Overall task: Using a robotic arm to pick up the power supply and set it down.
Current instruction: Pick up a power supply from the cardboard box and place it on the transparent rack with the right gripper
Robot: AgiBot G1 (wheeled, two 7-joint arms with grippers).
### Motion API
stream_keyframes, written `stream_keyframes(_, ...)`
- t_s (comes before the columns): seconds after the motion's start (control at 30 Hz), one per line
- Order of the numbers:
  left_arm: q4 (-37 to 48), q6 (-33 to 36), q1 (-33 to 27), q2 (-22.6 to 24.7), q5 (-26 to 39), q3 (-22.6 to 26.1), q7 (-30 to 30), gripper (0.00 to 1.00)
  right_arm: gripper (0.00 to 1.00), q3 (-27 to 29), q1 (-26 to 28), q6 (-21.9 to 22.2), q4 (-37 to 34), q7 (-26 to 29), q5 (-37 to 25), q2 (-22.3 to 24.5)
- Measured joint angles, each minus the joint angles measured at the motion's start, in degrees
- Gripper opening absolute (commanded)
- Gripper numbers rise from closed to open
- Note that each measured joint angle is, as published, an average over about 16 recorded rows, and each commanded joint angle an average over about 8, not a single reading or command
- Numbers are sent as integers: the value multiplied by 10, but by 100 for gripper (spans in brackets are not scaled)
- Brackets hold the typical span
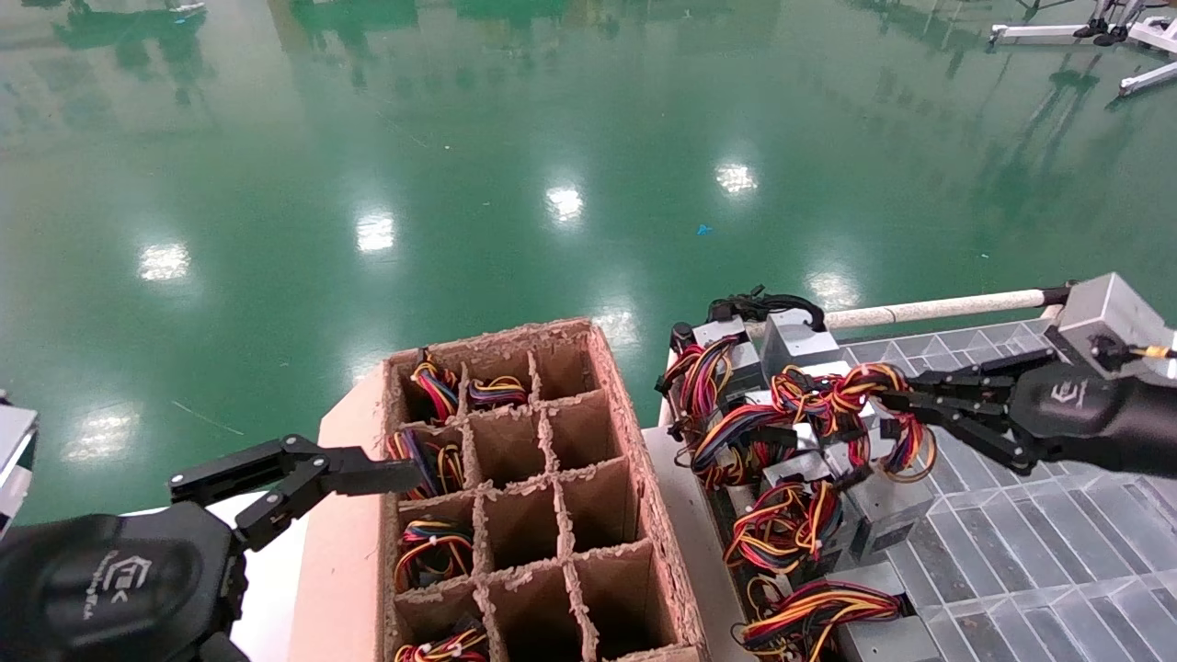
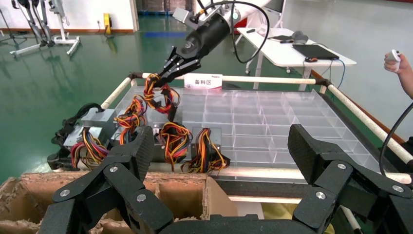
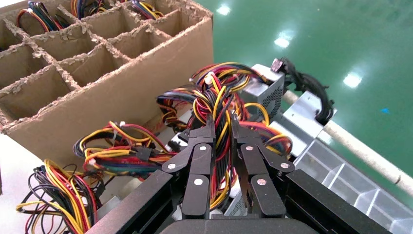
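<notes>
My right gripper [image 1: 890, 406] reaches in from the right over a heap of power supplies and is shut on the red, yellow and black wire bundle [image 3: 220, 90] of one power supply [image 1: 832, 391]. In the right wrist view the wires run between the closed fingers [image 3: 202, 146], and a silver-grey box [image 3: 263, 90] lies just beyond them. In the left wrist view that white robotic arm [image 2: 207, 34] holds the bundle [image 2: 156, 95] up above the heap. My left gripper [image 1: 331, 478] is open and holds nothing, beside the left side of the cardboard box.
The brown cardboard divider box [image 1: 634, 460] holds wired units in several left cells. More power supplies [image 1: 828, 616] lie on a clear gridded tray [image 1: 1057, 552] edged by a white rail [image 1: 938, 308]. A person's hand [image 2: 397, 61] holds a controller at the right edge of the left wrist view.
</notes>
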Motion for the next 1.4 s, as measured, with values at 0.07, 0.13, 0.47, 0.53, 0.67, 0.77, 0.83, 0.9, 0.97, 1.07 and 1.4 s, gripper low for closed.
stream_keyframes(0.07, 0, 0, 0, 0, 0, 0, 0, 100, 0, 3, -5, -4, -15, -3, 5, -4)
stream_keyframes(0.13, 0, 0, 0, 0, 0, 0, 0, 100, 0, 8, -11, -9, -29, -4, 14, -6)
stream_keyframes(0.47, 0, 0, 0, 0, 0, 0, 0, 100, 0, 49, -57, -30, -90, 4, 79, -20)
stream_keyframes(0.53, 0, 0, 0, 0, 0, 0, 0, 100, 0, 57, -67, -32, -97, 7, 91, -24)
stream_keyframes(0.67, 0, 0, 0, 0, 0, 0, 0, 100, 0, 69, -86, -33, -108, 10, 109, -33)
stream_keyframes(0.77, 0, 0, 0, 0, 0, 0, 0, 100, 0, 74, -97, -32, -113, 10, 117, -38)
stream_keyframes(0.83, 0, 0, 0, 0, 0, 0, 0, 100, 0, 77, -104, -30, -115, 9, 121, -40)
stream_keyframes(0.9, 0, 0, 0, 0, 0, 0, 0, 100, 0, 80, -111, -29, -118, 9, 125, -40)
stream_keyframes(0.97, 0, 0, 0, 0, 0, 0, 0, 100, 0, 83, -119, -29, -122, 8, 129, -39)
stream_keyframes(1.07, 0, 0, 0, 0, 0, 0, 0, 100, 0, 88, -132, -29, -127, 7, 137, -36)
stream_keyframes(1.4, 0, 0, 0, 0, 0, 0, 0, 100, 0, 110, -186, -33, -142, -1, 167, -11)
